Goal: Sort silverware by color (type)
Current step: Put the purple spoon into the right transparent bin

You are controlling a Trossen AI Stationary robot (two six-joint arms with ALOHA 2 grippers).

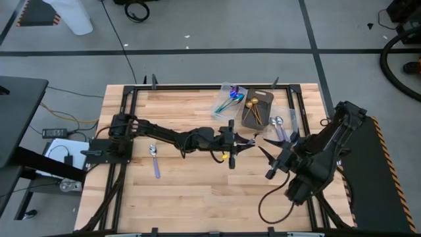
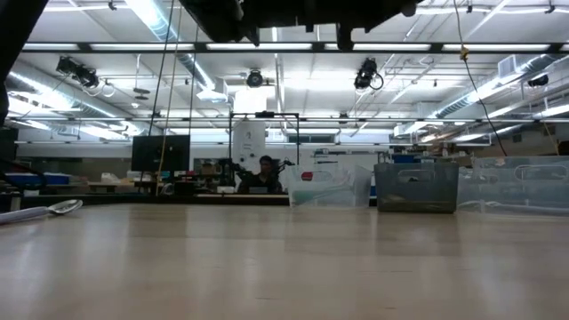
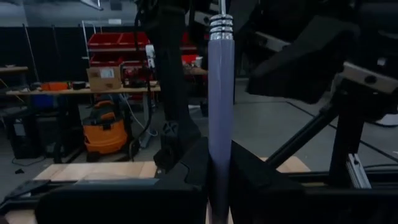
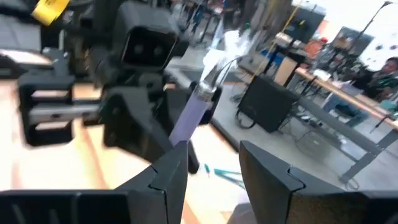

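Dark bin (image 1: 258, 108) holds gold spoons (image 1: 252, 105) — clear tray (image 1: 227, 100), iridescent ones.

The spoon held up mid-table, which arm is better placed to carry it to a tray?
Probably the left. The left claw is shut on the lilac-handled spoon. The right claw hangs open beside it, nearer the trays, holding nothing.
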